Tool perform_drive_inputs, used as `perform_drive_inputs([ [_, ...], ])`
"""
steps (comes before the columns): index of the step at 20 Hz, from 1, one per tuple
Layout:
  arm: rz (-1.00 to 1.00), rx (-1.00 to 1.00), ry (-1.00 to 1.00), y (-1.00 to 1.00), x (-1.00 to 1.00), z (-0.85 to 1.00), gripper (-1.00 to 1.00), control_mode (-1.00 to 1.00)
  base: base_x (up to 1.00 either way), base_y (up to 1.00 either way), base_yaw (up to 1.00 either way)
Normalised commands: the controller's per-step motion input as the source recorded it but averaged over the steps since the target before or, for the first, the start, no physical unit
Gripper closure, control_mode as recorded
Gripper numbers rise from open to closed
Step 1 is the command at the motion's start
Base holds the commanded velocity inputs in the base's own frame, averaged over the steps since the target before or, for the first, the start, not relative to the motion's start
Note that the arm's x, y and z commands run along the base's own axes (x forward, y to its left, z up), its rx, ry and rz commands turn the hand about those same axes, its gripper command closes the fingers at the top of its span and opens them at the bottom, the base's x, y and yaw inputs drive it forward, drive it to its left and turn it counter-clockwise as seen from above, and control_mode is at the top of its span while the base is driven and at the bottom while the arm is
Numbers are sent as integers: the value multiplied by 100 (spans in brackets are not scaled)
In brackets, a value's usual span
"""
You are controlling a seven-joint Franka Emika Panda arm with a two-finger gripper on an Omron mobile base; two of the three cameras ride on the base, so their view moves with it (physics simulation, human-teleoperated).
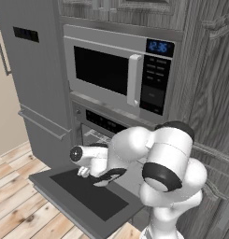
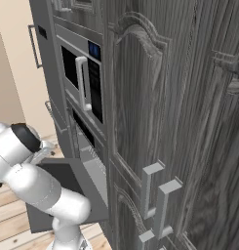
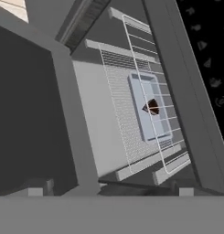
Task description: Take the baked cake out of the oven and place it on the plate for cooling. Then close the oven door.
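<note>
Inside the oven [image 3: 131, 105], wire rack, flat tray [image 3: 147, 107], seemingly dark cake [image 3: 152, 107], hand's opening unclear

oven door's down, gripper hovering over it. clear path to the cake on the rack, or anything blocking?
Probably not clear. The oven door lies fully open, and the hand view looks straight into the oven at the cake on a grey tray on a wire rack. The upper wire rack's bars stand between. The gripper must still go in under the control strip.
</note>
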Motion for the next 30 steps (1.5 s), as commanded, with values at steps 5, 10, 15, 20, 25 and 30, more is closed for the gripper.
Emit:
perform_drive_inputs([
  [5, -10, -12, -1, -38, 24, -21, -100, -100, 0, 0, 0],
  [10, -9, -7, -5, -34, 10, -39, -100, -100, 0, 0, 0],
  [15, -8, -7, -3, -21, 20, -36, -100, -100, 0, 0, 0],
  [20, -8, -5, 0, -18, 37, -21, -100, -100, 0, 0, 0],
  [25, -6, -5, 0, -14, 45, -14, -100, -100, 0, 0, 0],
  [30, -6, -6, 0, -19, 48, -18, -100, -100, 0, 0, 0],
])
